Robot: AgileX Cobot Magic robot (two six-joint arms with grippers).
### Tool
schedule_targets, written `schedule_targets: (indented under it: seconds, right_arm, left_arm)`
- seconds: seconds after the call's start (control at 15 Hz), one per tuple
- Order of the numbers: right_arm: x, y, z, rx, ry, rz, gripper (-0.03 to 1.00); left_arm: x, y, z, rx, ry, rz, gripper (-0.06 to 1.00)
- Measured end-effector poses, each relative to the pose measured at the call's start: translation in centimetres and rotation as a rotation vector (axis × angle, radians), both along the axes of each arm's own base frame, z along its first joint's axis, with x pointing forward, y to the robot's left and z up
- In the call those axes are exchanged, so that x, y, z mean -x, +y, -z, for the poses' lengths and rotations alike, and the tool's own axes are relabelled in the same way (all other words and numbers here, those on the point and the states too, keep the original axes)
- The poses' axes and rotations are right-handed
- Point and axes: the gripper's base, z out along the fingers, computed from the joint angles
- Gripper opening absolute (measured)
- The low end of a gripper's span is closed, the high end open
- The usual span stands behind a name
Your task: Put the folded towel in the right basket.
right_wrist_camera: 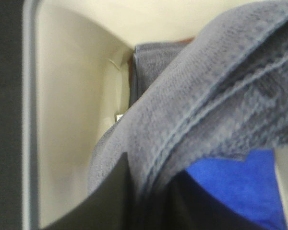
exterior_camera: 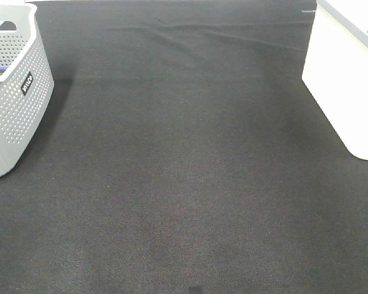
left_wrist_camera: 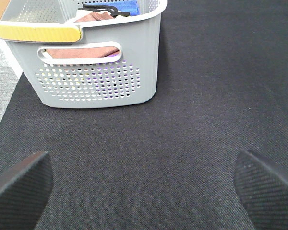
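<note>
The folded towel [right_wrist_camera: 206,96] is grey-blue and hangs in my right gripper [right_wrist_camera: 149,189], whose dark fingers pinch its lower edge. In the right wrist view it hangs inside the cream right basket [right_wrist_camera: 72,120], over a grey towel [right_wrist_camera: 149,57] and a bright blue towel [right_wrist_camera: 235,191] lying in the basket. In the exterior view the right basket [exterior_camera: 343,79] stands at the right edge, and neither gripper shows. My left gripper [left_wrist_camera: 144,187] is open and empty above the black cloth, a short way in front of the left basket [left_wrist_camera: 96,76].
The grey perforated left basket [exterior_camera: 12,104] stands at the left edge of the black table cloth [exterior_camera: 184,184]. It holds a brown towel [left_wrist_camera: 81,51] and a blue towel [left_wrist_camera: 125,5]. Its handle has a yellow grip [left_wrist_camera: 38,31].
</note>
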Motion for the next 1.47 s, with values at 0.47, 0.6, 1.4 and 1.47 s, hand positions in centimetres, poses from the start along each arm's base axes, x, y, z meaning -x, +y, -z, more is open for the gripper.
schedule_targets:
  seconds: [0.47,0.6,1.4,1.47]
  right_arm:
    - [-0.8,1.4,1.1,-0.018,0.025,-0.009,0.73]
    - [-0.2,4.6,-1.4,-0.007,-0.026,-0.077,0.73]
    - [9.3,16.1,-6.8,0.110,-0.012,-0.299,0.73]
    - [11.0,15.9,-6.8,0.110,0.007,-0.299,0.73]
  left_arm:
    - [0.0,0.0,0.0,0.000,0.000,0.000,0.97]
    - [0.0,0.0,0.0,0.000,0.000,0.000,0.97]
    - [0.0,0.0,0.0,0.000,0.000,0.000,0.97]
    - [0.0,0.0,0.0,0.000,0.000,0.000,0.97]
